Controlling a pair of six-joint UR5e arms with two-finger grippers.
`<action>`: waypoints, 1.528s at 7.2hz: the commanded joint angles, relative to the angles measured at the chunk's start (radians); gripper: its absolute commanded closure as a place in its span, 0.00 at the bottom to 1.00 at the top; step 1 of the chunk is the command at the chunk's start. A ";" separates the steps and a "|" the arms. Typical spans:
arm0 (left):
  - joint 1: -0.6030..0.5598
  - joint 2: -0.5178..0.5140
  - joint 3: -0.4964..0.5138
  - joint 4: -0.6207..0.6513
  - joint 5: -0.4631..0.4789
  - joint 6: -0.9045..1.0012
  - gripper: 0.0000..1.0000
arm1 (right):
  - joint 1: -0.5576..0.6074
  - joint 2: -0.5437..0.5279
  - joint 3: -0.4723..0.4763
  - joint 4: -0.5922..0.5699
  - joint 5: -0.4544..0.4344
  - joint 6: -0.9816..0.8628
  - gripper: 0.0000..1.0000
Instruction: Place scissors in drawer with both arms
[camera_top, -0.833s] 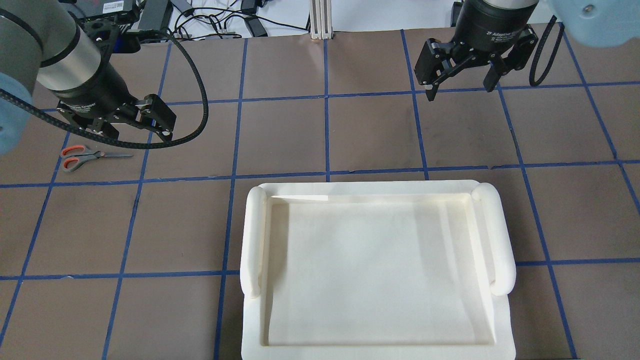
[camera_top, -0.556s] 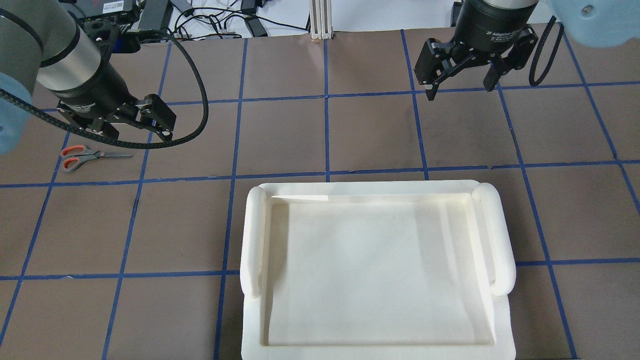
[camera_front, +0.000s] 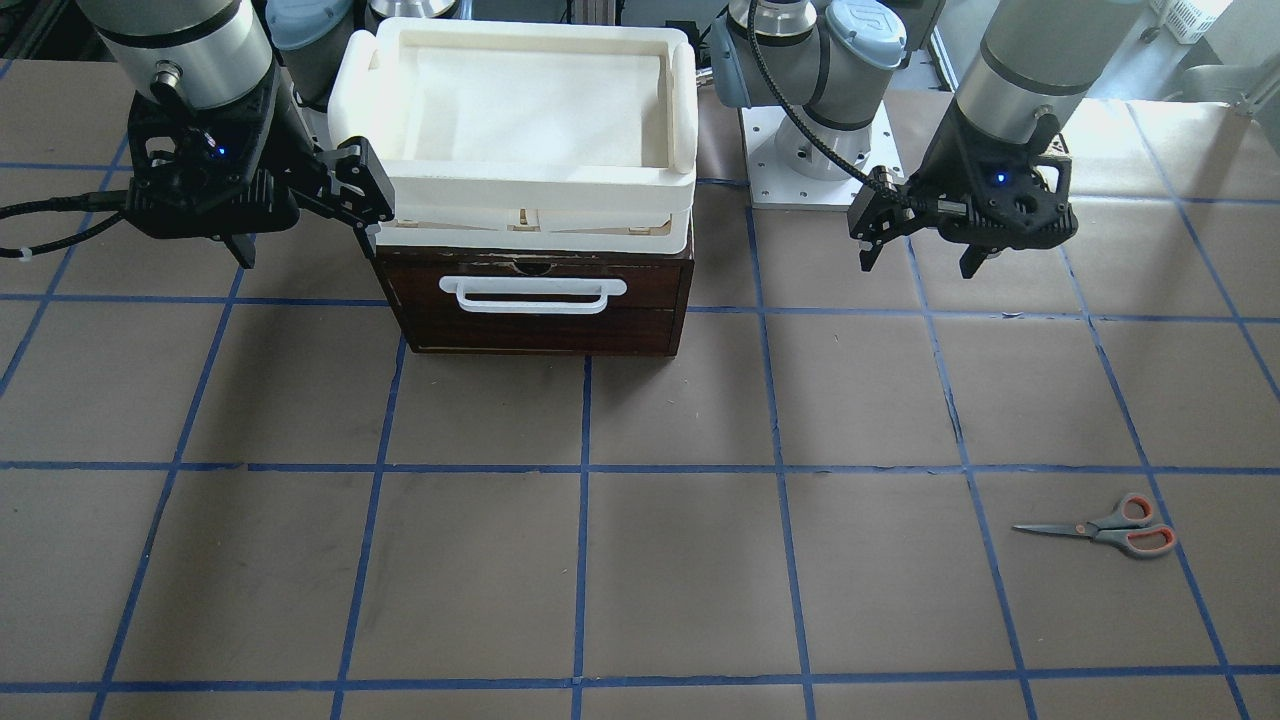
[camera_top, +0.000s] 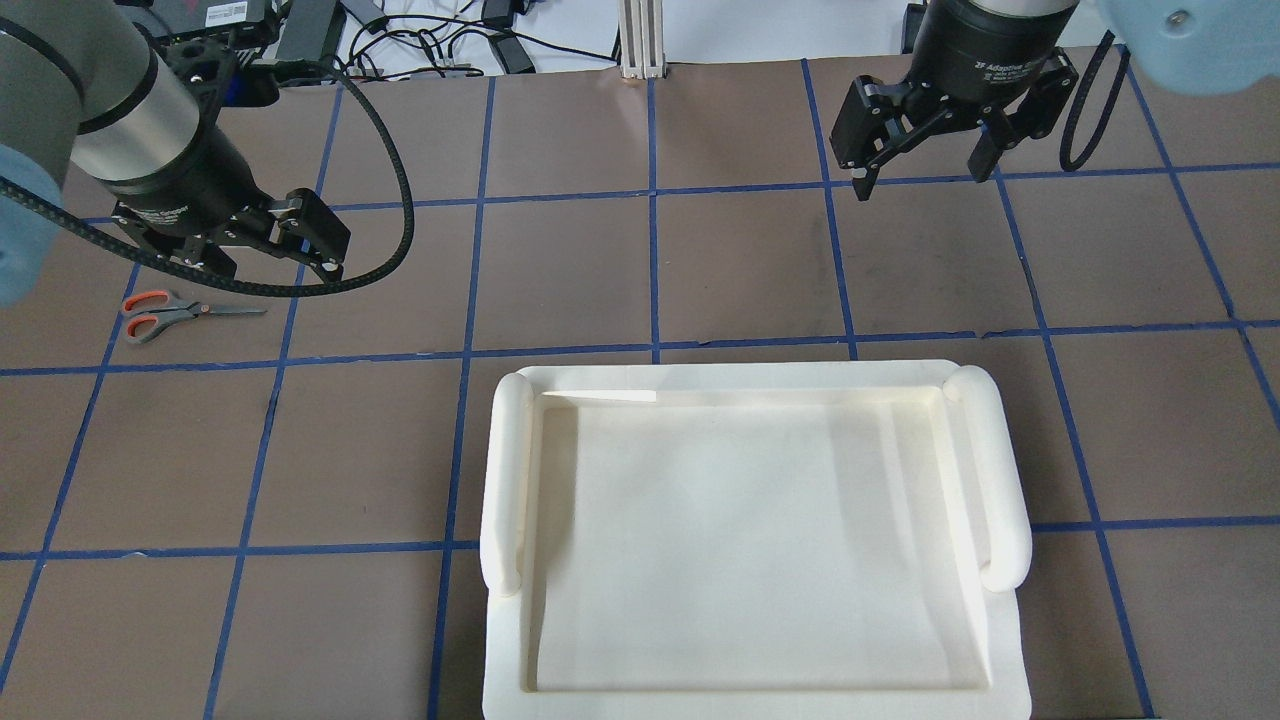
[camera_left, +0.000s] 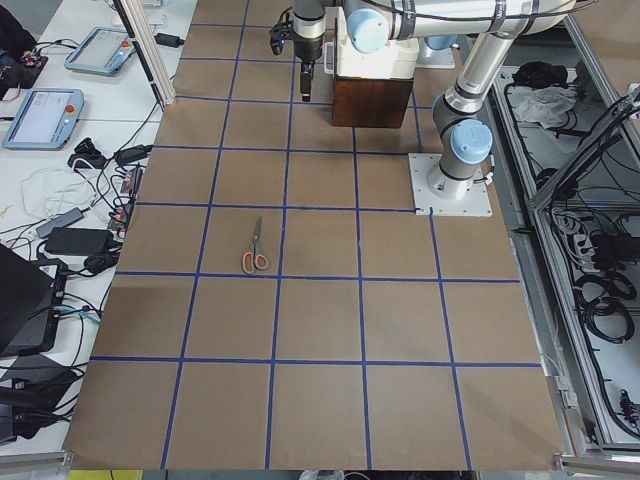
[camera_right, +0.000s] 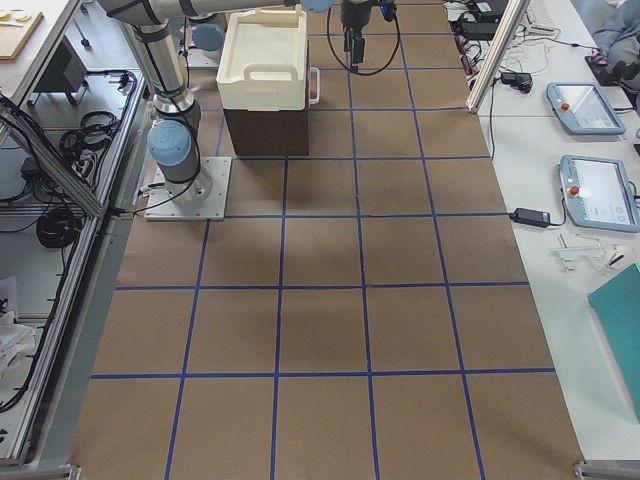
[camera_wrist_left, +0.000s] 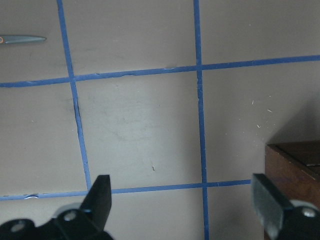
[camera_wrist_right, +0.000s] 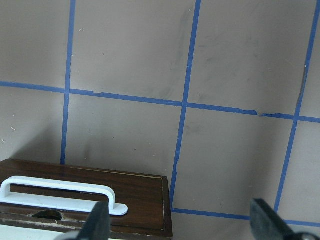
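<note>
The scissors (camera_top: 180, 312) lie flat on the brown mat at the far left, grey handles lined orange-red, blades pointing right; they also show in the front view (camera_front: 1110, 530) and the exterior left view (camera_left: 254, 250). Only their blade tip (camera_wrist_left: 22, 39) shows in the left wrist view. My left gripper (camera_top: 275, 265) hovers open and empty just right of and beyond them. The dark brown drawer (camera_front: 540, 295) with its white bar handle (camera_front: 533, 293) is closed. My right gripper (camera_top: 922, 180) hovers open and empty at the back right, beside the drawer (camera_wrist_right: 85, 192).
A white foam tray (camera_top: 510, 470) sits on top of the drawer cabinet and hides it from above. Blue tape lines grid the brown mat. Cables and power bricks lie beyond the table's far edge. The cabinet's corner (camera_wrist_left: 295, 165) shows in the left wrist view.
Both grippers have shifted only very slightly and stay open. The scissors and the drawer have not moved.
</note>
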 joint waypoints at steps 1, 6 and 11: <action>0.075 -0.002 0.002 0.000 0.001 0.198 0.00 | 0.005 -0.003 0.003 0.008 0.001 -0.003 0.00; 0.372 -0.049 0.001 0.001 -0.002 0.824 0.00 | 0.086 0.075 0.014 -0.012 0.064 -0.436 0.00; 0.477 -0.250 0.002 0.235 0.001 1.409 0.00 | 0.241 0.227 0.070 -0.157 0.073 -0.592 0.00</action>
